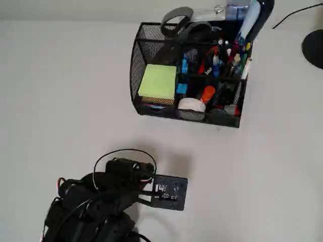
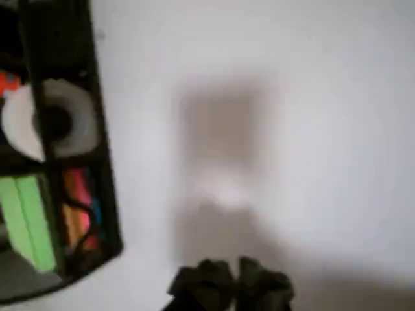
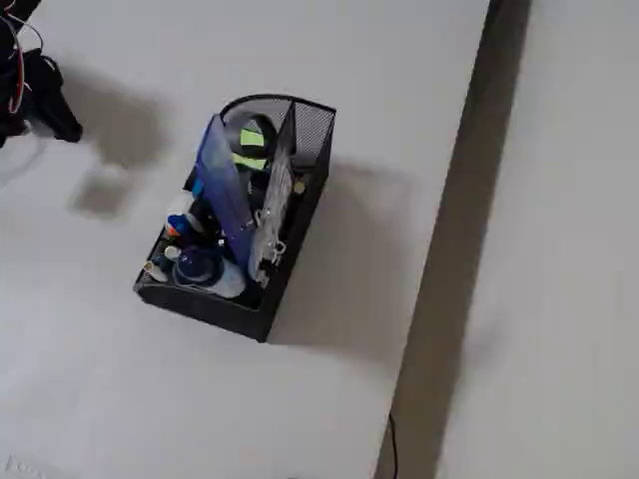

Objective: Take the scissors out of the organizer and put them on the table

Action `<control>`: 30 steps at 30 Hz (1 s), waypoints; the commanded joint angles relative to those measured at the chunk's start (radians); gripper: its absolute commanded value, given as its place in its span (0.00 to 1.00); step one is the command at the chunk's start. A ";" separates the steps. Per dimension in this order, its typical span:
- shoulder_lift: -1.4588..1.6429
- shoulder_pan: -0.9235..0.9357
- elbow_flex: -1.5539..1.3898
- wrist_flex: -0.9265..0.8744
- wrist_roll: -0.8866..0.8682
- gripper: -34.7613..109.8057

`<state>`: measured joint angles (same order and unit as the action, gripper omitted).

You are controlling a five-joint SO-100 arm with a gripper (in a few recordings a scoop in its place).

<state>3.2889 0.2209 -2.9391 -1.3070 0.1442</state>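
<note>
The black wire-mesh organizer (image 1: pixel 139 60) stands on the off-white table (image 1: pixel 60 101) at the top centre of the overhead view. The scissors (image 1: pixel 177 21) stand in its rear compartment, their dark grey loop handles sticking out above the rim; the blades are hidden inside. My arm (image 1: pixel 121 186) is at the bottom left, well short of the organizer. In the blurred wrist view my gripper (image 2: pixel 232 282) shows at the bottom edge, fingertips together and holding nothing, over bare table to the right of the organizer's corner (image 2: pixel 104 194). The fixed view has the gripper (image 3: pixel 66 125) at top left, apart from the organizer (image 3: pixel 312 135).
The organizer holds a lime-green sticky-note pad (image 1: pixel 159 81), a white tape roll (image 1: pixel 192 104) and several pens and markers (image 1: pixel 227 58). A dark round object (image 1: pixel 314 48) lies at the right edge. The table edge (image 3: pixel 449 230) runs down the right in the fixed view.
</note>
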 commanded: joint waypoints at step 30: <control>0.000 -0.135 -0.031 0.026 0.003 0.24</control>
<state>3.2889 0.0982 -2.9391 -1.3039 0.1626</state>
